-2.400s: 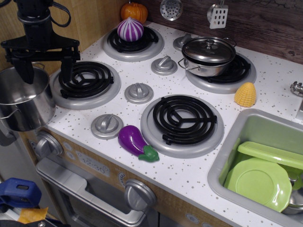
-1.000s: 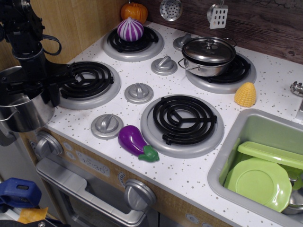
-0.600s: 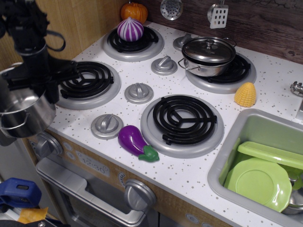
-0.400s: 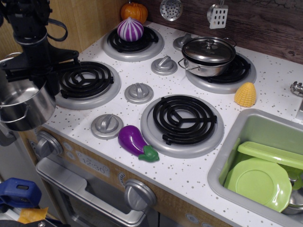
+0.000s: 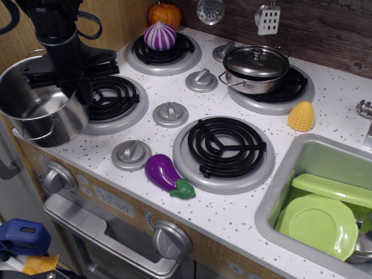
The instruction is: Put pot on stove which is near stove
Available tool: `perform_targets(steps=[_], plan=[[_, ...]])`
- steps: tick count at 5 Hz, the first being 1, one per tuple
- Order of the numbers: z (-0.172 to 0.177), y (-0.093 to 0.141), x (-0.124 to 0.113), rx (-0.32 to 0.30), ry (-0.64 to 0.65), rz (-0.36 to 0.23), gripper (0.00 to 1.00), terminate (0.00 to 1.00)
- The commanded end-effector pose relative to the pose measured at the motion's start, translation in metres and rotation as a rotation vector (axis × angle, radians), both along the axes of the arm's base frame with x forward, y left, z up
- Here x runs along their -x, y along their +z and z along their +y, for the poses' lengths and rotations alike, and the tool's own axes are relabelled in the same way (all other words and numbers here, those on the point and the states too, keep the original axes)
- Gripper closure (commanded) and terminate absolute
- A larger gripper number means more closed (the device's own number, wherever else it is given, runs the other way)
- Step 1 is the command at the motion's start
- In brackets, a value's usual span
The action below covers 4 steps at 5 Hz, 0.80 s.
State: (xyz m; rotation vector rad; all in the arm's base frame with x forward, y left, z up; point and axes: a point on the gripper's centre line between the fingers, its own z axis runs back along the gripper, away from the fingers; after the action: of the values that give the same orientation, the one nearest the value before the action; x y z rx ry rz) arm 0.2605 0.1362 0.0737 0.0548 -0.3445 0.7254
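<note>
The tall shiny steel pot (image 5: 40,113), lidless, with a wire loop handle, hangs tilted at the stove's front-left corner, partly over the edge of the front-left burner (image 5: 113,97). My black gripper (image 5: 71,88) comes down from above and is shut on the pot's right rim, one finger inside and one outside. The white speckled stove (image 5: 157,136) has four black coil burners and grey knobs. The front-right burner (image 5: 225,146) is bare.
A lidded shallower steel pot (image 5: 256,68) sits on the back-right burner. A purple onion (image 5: 160,36) sits on the back-left burner, with a pumpkin (image 5: 164,14) behind. An eggplant (image 5: 167,175) lies at the front, a corn (image 5: 301,116) at the right. The sink (image 5: 279,174) holds green plates.
My gripper came down onto the pot beside the stove, closed on its rim, lifted it and moved it right toward the front-left burner. The pot now tilts.
</note>
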Motion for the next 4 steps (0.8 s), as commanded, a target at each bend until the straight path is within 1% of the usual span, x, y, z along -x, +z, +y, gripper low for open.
perform_targets(steps=[1,2,3,4], plan=[[-0.001,0.012,-0.028,-0.055,-0.091,-0.1,1.0,0.0],[-0.003,0.01,-0.047,-0.094,-0.147,-0.135,1.0,0.0],[-0.004,0.01,-0.061,-0.116,-0.185,-0.151,1.0,0.0],[-0.007,0.013,-0.074,-0.116,-0.21,-0.149,1.0,0.0]])
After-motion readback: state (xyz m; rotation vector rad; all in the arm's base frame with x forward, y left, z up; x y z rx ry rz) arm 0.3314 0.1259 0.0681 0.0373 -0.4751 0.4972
